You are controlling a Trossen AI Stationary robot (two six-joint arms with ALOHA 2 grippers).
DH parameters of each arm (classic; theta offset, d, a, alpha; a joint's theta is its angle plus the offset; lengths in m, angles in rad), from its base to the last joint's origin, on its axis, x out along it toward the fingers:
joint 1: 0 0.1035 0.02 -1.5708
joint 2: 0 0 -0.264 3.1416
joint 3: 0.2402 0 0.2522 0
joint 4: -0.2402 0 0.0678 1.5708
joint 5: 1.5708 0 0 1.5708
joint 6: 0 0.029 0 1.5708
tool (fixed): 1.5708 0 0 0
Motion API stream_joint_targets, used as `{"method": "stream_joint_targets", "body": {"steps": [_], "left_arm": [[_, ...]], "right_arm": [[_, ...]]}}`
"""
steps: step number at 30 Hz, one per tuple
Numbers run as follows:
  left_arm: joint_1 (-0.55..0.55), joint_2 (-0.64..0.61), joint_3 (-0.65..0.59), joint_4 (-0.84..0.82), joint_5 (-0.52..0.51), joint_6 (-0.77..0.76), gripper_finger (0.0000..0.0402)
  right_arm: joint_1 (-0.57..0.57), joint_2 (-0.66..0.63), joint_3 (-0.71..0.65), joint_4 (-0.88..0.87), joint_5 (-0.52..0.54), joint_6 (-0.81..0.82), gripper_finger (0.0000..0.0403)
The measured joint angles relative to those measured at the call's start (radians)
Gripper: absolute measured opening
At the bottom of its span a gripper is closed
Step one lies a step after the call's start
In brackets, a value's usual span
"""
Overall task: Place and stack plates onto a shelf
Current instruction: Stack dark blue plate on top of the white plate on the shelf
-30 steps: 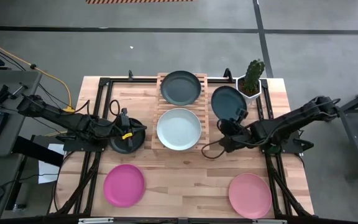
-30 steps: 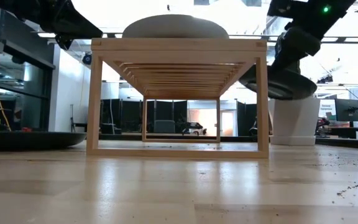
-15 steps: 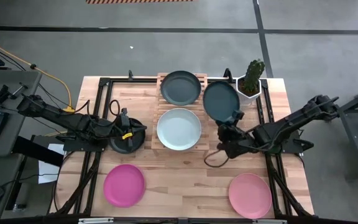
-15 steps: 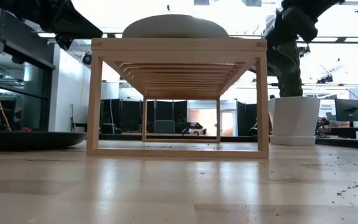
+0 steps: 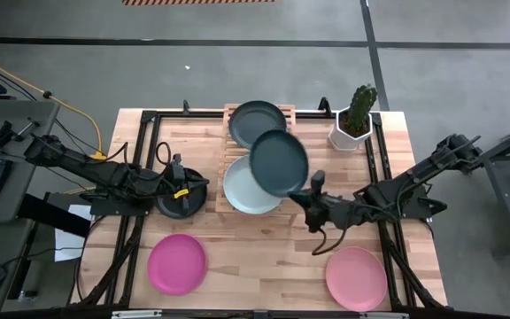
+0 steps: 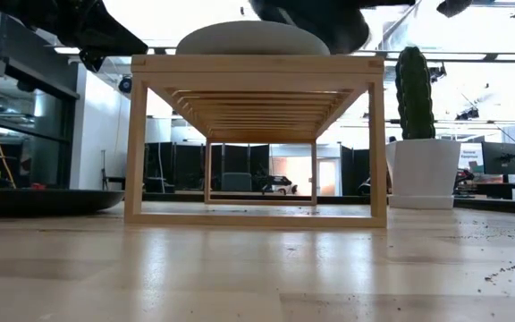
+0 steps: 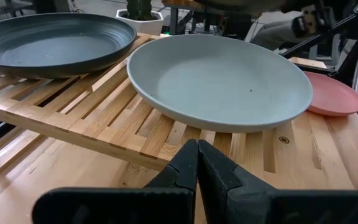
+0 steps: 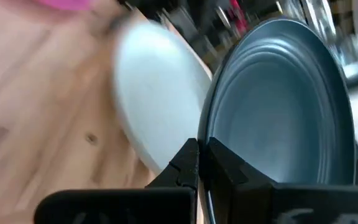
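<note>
The slatted wooden shelf (image 5: 231, 158) (image 6: 257, 64) carries a dark plate (image 5: 255, 120) (image 7: 55, 40) on its far half and a pale mint plate (image 5: 242, 190) (image 7: 222, 81) on its near half. My right gripper (image 5: 312, 190) (image 8: 199, 155) is shut on a dark teal-grey plate (image 5: 279, 161) (image 8: 284, 106), which hovers over the mint plate's right part (image 6: 329, 20). My left gripper (image 5: 184, 190) (image 7: 197, 152) is shut and raised above the black plate (image 5: 173, 209) (image 6: 43, 201), which lies on the table left of the shelf. My right gripper pinches the teal-grey plate's rim (image 8: 206, 158) at its near-right edge (image 5: 302, 184), one finger on the inner face and one on the underside. The fingers come roughly level from the table's right. The plate is lifted clear, above the shelf and the mint plate.
A magenta plate (image 5: 177, 263) lies near the front left and a salmon plate (image 5: 356, 276) (image 7: 331, 93) near the front right. A white pot with a cactus (image 5: 354, 120) (image 6: 418, 152) stands right of the shelf's far end. Black frame rails run along both table sides.
My right gripper has carried the teal-grey plate up and toward the table's left and slightly nearer, from beside the cactus pot to over the shelf's near half, where it now overlaps the mint plate. The left arm has kept still.
</note>
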Motion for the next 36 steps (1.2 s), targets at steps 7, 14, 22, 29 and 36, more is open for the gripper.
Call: {"method": "stream_joint_targets", "body": {"steps": [7,14,22,29,36], "left_arm": [[0.000,0.000,0.000,0.000,-0.002,-0.001,0.0000],[0.000,0.000,0.000,0.003,-0.005,-0.001,0.0000],[0.000,0.000,0.000,0.008,-0.005,-0.001,0.0000],[0.000,0.000,0.000,0.007,0.001,-0.011,0.0000],[0.000,0.000,0.000,0.006,0.001,-0.018,0.0000]], "right_arm": [[-0.008,0.018,0.000,0.057,-0.141,-0.114,0.0000],[-0.015,0.056,0.001,0.108,-0.220,-0.197,0.0000],[-0.042,0.139,0.115,0.010,-0.277,-0.207,0.0000],[-0.076,0.181,0.173,-0.059,-0.253,-0.205,0.0000],[-0.099,0.180,0.174,-0.061,-0.269,-0.107,0.0000]]}}
